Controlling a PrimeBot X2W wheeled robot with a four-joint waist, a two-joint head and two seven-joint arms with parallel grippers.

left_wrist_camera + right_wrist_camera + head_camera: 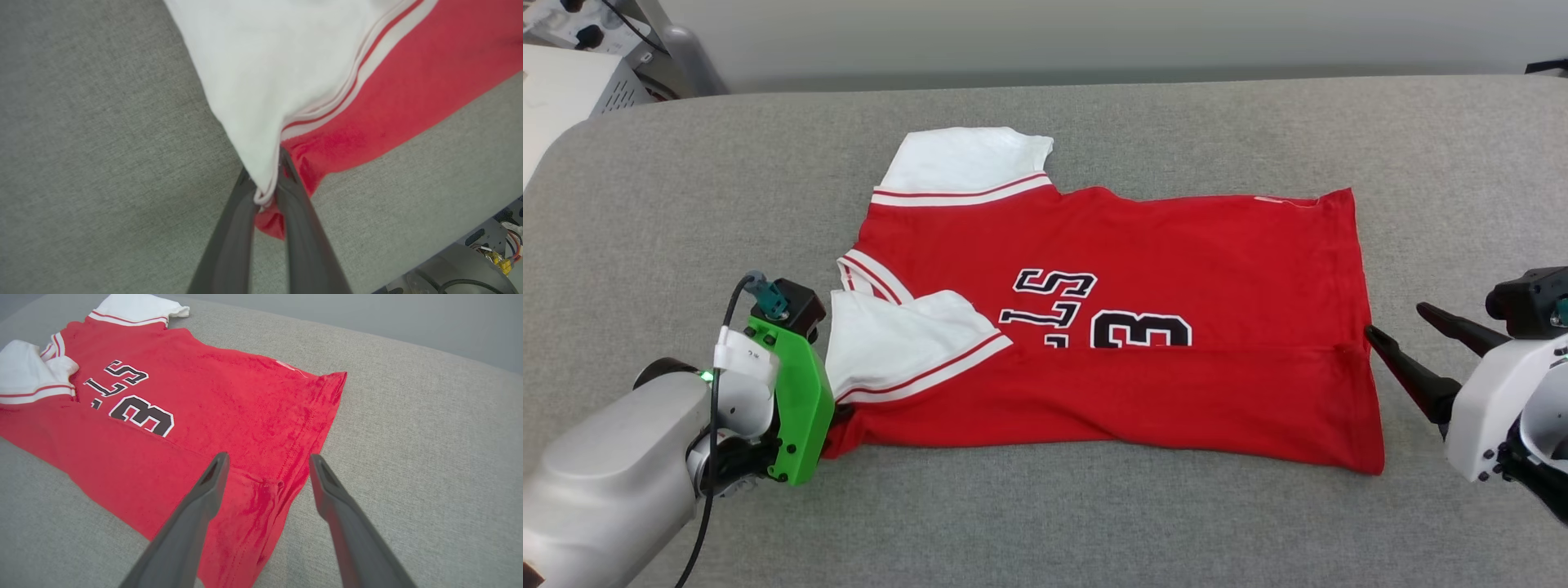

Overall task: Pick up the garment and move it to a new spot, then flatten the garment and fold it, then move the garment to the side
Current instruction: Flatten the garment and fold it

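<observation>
- Nearest in, the left pincer (266, 183) was clamped shut on the garment (1176, 269), with the white sleeve (265, 61) corner and a bit of red cloth nipped between its dark fingers (229, 245).
- In the head view a green wrist mount (800, 400) and a black cable (715, 457) sat on that arm, right against the garment's near left corner.
- Over on the right, the right pincer (268, 457) stood wide open and held nothing. One finger was over the red hem (322, 416) and the other over the grey bench (1045, 523); whether either touched the cloth, I couldn't tell.
- The garment lay flat across the middle of the bench, collar (870, 273) to the robot's left, hem to its right.
- Its near long edge was folded up over the front, and that fold cut across the bottom of the black number 3 (1139, 331) and the letters (1054, 298).
- Further back, the second white sleeve (964, 159) stuck out flat from the far left edge, striped trim showing.
- Beyond the bench's far left corner sat a white equipment box (564, 90).
</observation>
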